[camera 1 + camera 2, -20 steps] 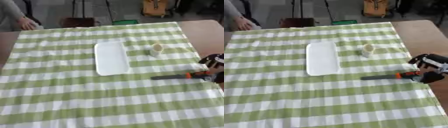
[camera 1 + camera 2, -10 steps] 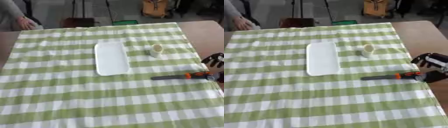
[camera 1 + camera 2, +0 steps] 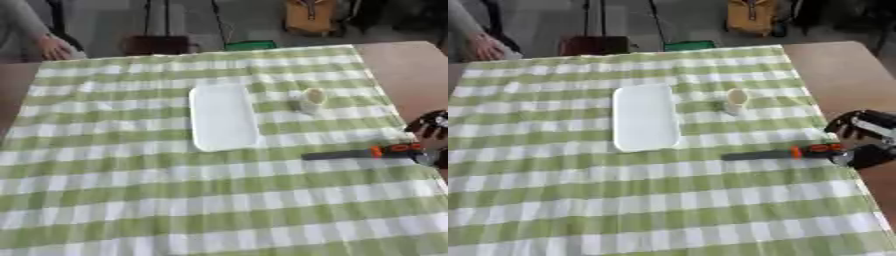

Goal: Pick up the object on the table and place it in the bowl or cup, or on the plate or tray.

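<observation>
A tool with a dark blade and an orange-and-black handle [image 3: 785, 153] lies flat on the checked cloth at the right, handle toward the table's right edge. My right hand [image 3: 864, 131] comes in from the right at the handle's end. Its fingers arch above the handle with a gap, and its thumb sits low by the handle's tip. It is open and nothing is lifted. A white oblong tray [image 3: 646, 117] lies in the middle. A small pale cup [image 3: 736, 101] stands upright between the tray and the hand. My left hand does not show.
The green-and-white cloth [image 3: 131, 200] covers most of the table; bare brown tabletop [image 3: 833, 65] shows along the right side. A person's hand [image 3: 485, 46] rests at the far left corner, away from the objects.
My right hand has drawn back slightly to the right. The tool, tray and cup have not moved.
</observation>
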You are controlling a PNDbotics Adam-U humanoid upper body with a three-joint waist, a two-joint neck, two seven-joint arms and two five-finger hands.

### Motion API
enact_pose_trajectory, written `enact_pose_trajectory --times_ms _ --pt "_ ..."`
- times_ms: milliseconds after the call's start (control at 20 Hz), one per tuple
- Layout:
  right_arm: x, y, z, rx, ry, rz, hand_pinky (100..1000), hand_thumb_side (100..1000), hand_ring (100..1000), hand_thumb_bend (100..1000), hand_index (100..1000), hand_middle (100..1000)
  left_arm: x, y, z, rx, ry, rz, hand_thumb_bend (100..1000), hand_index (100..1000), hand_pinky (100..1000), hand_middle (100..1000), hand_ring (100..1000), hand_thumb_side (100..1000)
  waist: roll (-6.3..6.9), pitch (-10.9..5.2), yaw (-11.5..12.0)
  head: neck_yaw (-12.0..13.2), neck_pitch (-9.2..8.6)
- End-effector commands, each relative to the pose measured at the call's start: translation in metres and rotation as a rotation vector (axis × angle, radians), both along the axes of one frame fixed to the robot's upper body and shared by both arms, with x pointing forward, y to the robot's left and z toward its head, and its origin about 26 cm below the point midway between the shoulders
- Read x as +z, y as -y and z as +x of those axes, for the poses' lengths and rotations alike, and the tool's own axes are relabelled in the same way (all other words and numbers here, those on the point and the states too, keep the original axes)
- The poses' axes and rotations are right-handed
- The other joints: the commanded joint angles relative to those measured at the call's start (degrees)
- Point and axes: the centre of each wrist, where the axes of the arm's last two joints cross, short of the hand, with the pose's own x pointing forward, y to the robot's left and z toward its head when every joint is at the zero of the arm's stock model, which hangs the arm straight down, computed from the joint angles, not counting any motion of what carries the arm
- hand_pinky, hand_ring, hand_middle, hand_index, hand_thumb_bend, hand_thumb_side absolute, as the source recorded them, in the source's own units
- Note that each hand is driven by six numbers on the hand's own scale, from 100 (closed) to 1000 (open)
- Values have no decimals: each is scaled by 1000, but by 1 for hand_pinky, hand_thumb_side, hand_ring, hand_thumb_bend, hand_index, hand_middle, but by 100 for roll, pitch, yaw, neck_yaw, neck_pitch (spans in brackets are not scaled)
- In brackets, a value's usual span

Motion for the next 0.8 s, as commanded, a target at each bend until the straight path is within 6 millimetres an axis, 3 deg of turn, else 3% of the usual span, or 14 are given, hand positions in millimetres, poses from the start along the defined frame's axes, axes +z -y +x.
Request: enact_pose_trajectory --times_ms 50,800 --pt "15 6 1 -3 24 -60 716 283 757 302 830 777 10 -4 -2 3 23 34 639 846 570 813 713 811 -6 -89 6 -7 37" --pt "15 -5 5 39 48 -181 716 288 756 292 793 721 10 -3 -2 1 25 36 639 846 571 814 713 811 -4 -96 19 -24 49"
